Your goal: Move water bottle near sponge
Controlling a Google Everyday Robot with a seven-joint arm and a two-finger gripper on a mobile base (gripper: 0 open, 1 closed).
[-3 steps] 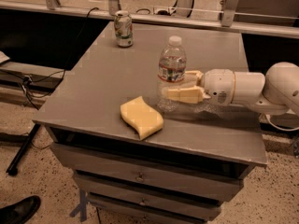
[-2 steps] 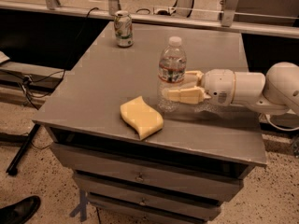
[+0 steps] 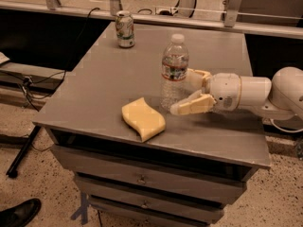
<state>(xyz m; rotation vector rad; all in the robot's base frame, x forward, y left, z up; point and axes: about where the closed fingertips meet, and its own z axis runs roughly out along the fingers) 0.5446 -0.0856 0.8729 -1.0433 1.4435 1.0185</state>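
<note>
The water bottle (image 3: pixel 174 70), clear and ribbed with a white cap and a red-and-white label, stands upright on the grey table (image 3: pixel 104 79). The pale-yellow wavy sponge (image 3: pixel 143 118) lies flat just left of and in front of the bottle's base, a small gap apart. My gripper (image 3: pixel 182 91) reaches in from the right at bottle height. It is open, with its cream fingers (image 3: pixel 191 105) spread on the near and far sides of the bottle's right flank.
A green-and-white soda can (image 3: pixel 125 29) stands at the table's far left. The table has drawers (image 3: pixel 142 179) below its front edge. A metal rail (image 3: pixel 189 20) runs behind. A shoe (image 3: pixel 19 214) and cables lie on the floor at left.
The near finger has swung away from the bottle toward the front edge, widening the gripper. The bottle and sponge have not moved.
</note>
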